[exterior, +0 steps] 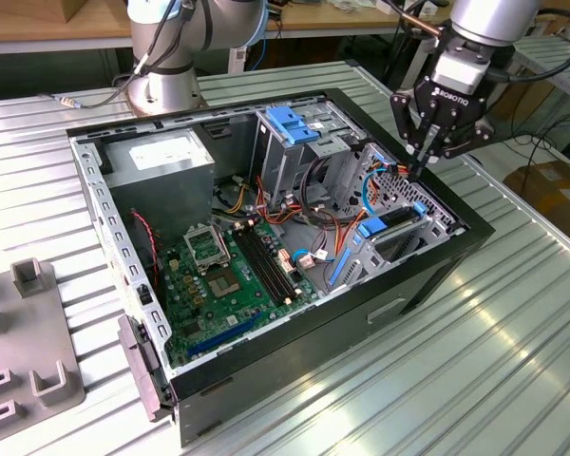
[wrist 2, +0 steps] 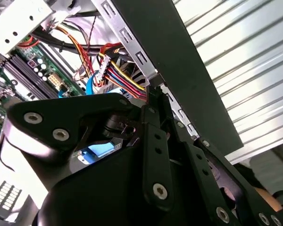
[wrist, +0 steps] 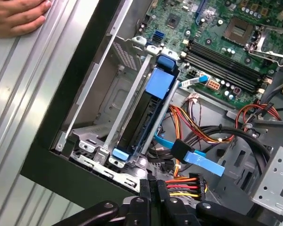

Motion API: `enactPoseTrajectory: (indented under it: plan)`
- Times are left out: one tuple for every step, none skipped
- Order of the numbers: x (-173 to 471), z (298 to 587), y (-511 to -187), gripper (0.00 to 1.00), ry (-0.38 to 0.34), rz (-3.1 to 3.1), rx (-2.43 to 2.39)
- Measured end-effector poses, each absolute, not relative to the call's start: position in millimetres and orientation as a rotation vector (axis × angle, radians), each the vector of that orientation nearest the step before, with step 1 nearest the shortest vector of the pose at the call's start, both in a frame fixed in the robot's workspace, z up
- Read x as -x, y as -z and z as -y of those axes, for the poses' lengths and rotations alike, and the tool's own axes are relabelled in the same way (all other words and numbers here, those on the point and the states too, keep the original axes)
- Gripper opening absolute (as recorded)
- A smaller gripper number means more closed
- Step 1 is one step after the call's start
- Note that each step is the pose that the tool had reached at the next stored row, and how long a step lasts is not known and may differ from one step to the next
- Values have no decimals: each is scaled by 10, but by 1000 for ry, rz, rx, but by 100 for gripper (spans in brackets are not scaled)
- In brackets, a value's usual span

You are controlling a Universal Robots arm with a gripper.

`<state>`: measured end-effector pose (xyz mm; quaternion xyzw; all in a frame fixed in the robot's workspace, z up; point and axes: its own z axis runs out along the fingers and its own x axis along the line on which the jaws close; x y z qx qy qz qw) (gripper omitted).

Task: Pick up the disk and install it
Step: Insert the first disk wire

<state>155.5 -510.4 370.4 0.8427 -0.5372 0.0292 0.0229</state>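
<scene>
The disk [wrist: 137,123], black with blue rails, stands on edge inside the lower drive bay of the open computer case [exterior: 427,275]. In the exterior view the disk [exterior: 395,224] sits at the case's end on the exterior view's right. My gripper [exterior: 420,172] hovers just above that bay beside a bundle of coloured wires, its fingers shut on the connector of those wires. In the first wrist view the gripper [wrist: 153,187] is right over the wire connector, a short way from the disk's blue end tab [wrist: 120,154].
A person's hand [wrist: 16,16] rests on the ribbed table beside the case. Inside the case are a grey power-supply box [exterior: 161,160], the motherboard [exterior: 230,271], a metal drive cage with a blue latch [exterior: 290,123] and loose cables [wrist: 203,136]. A grey fixture [exterior: 28,356] lies on the exterior view's left.
</scene>
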Motion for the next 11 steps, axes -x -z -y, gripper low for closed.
enactPoseTrajectory:
  plan:
    - [-1555,5104,-3703,18,-90,1675,-2601]
    - [-1551,5104,-3700,18,-90,1687,-2594]
    - [-1540,5104,-3699,18,-89,1691,-2592]
    - [-1501,5104,-3698,18,-89,1693,-2590]
    - [-1467,5104,-3697,18,-89,1696,-2588]
    - [-1462,5105,-3696,18,-89,1713,-2576]
    - [-1462,5105,-3695,18,-89,1728,-2566]
    - [-1461,5104,-3694,18,-88,1745,-2553]
    - [-1461,5104,-3693,18,-87,1784,-2525]
    - [-1461,5104,-3691,18,-86,1809,-2507]
    - [-1461,5104,-3686,18,-85,1851,-2475]
